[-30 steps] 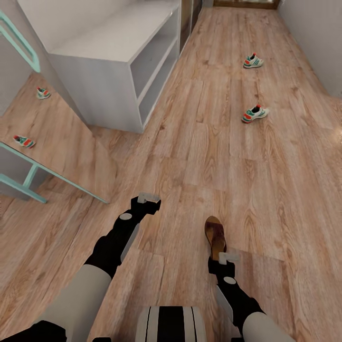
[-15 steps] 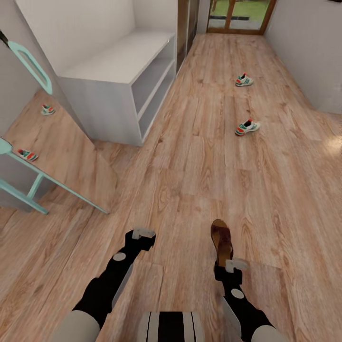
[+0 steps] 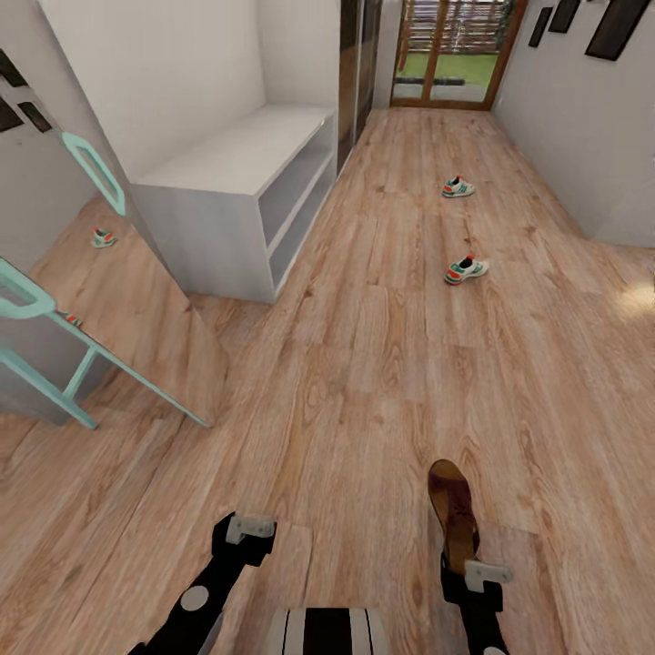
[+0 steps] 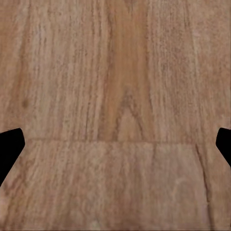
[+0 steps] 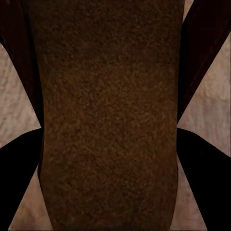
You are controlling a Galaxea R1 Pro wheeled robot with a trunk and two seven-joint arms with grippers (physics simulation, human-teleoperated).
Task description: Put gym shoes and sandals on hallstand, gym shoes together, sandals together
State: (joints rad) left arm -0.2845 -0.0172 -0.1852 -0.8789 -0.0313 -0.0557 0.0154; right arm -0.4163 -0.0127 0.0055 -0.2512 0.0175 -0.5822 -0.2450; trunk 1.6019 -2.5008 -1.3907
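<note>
The corridor floor (image 3: 364,364) ran toward a glass door (image 3: 450,55), the hallstand (image 3: 241,173) at left, 2 gym shoes (image 3: 466,269) far ahead. The right gripper (image 3: 459,562) clenched 1 sandal (image 3: 453,514); the left gripper (image 3: 244,535) hung spread, empty.

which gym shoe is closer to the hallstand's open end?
The nearer gym shoe, lower in the head view. The farther gym shoe lies up the corridor towards the door, well beyond the hallstand's open end.
</note>
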